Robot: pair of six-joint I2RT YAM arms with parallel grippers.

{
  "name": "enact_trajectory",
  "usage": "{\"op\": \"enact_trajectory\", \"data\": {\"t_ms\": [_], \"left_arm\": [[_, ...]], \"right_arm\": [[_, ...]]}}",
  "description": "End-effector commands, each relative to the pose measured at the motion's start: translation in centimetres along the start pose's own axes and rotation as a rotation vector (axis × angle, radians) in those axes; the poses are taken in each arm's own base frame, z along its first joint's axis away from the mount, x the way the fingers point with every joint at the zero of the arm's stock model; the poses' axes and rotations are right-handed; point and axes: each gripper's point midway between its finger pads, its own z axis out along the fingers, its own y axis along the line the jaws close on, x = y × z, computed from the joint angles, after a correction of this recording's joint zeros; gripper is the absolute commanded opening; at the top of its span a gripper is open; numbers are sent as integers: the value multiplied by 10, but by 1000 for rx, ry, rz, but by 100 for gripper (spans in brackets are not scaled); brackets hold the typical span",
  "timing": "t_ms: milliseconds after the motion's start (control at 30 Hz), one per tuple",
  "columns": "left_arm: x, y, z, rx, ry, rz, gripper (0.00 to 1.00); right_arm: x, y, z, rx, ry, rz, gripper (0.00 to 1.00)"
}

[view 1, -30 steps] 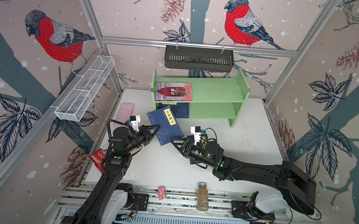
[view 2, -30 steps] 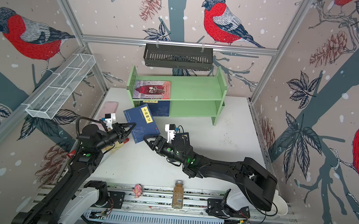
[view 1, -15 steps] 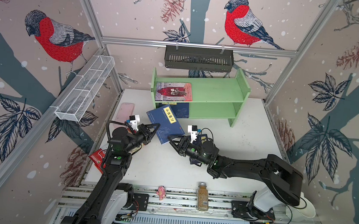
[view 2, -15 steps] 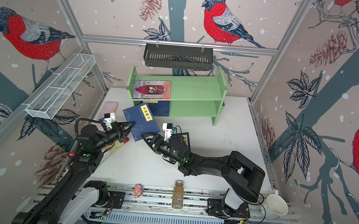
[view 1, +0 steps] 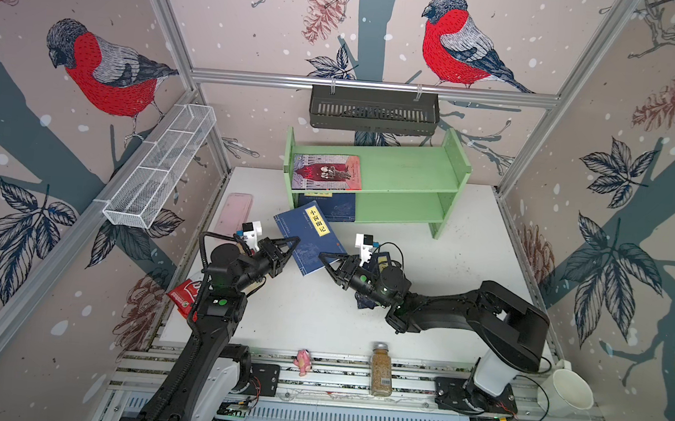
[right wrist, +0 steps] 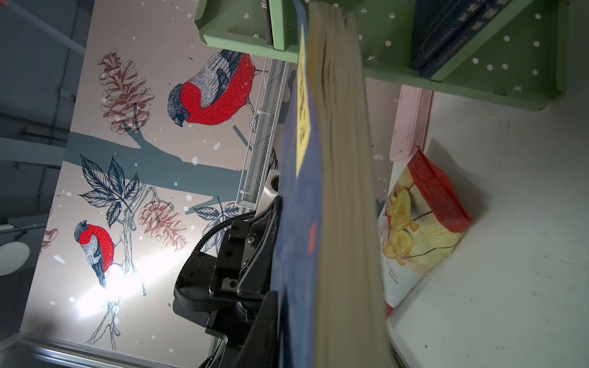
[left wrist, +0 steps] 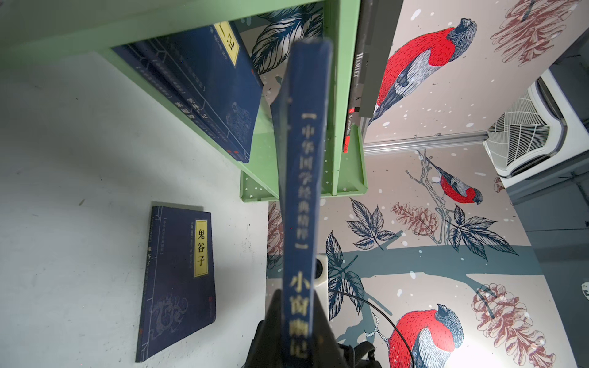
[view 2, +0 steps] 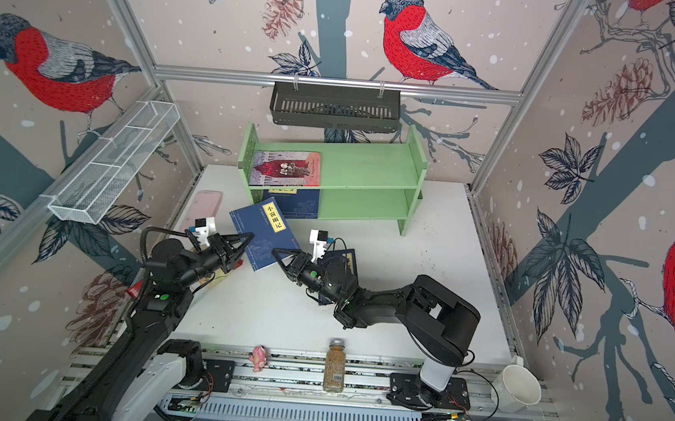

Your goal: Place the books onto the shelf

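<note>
A navy book (view 1: 310, 238) (view 2: 260, 234) with a yellow label hangs tilted above the table in front of the green shelf (view 1: 409, 176) (view 2: 364, 168). My left gripper (view 1: 291, 244) (left wrist: 298, 325) is shut on its spine (left wrist: 301, 191). My right gripper (view 1: 325, 258) (right wrist: 306, 318) is shut on the opposite page edge (right wrist: 344, 191). A pink-red book (view 1: 326, 172) lies on the top tier. Navy books (view 1: 336, 207) (left wrist: 207, 89) lie on the lower tier. Another navy book (left wrist: 178, 280) (view 1: 383, 260) lies flat on the table, partly under my right arm.
A pink slab (view 1: 235, 213) and a red snack bag (view 1: 184, 296) (right wrist: 424, 229) lie at the table's left edge. A spice jar (view 1: 381, 369), a pink figure (view 1: 302, 362) and a white cup (view 1: 566, 392) stand at the front rail. A black basket (view 1: 374, 108) and a wire basket (view 1: 160, 167) hang on the walls.
My right gripper has moved slightly forward to the held book's free edge and shut on it. The left gripper has kept its grip and the book has barely moved.
</note>
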Motion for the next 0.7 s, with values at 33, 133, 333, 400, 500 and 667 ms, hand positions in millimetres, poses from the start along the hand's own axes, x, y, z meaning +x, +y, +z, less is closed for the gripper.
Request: {"op": "enact_trajectory", "data": {"t_ms": [33, 133, 333, 400, 500, 667], "left_arm": [[3, -2, -1, 10, 15, 34, 0], [3, 2, -1, -1, 9, 50, 9], [9, 7, -2, 7, 37, 111, 55], [20, 9, -4, 21, 84, 133, 60], [31, 12, -7, 34, 139, 164, 65], [42, -3, -10, 110, 211, 221, 70]], "right_arm": [[-4, 19, -2, -95, 0, -19, 5], [-5, 20, -5, -108, 17, -20, 4], [0, 24, -17, -124, 121, -52, 4], [4, 24, -24, -120, 174, -67, 3], [10, 24, -35, -99, 247, -91, 3], [13, 12, -52, 25, 341, -184, 3]]}}
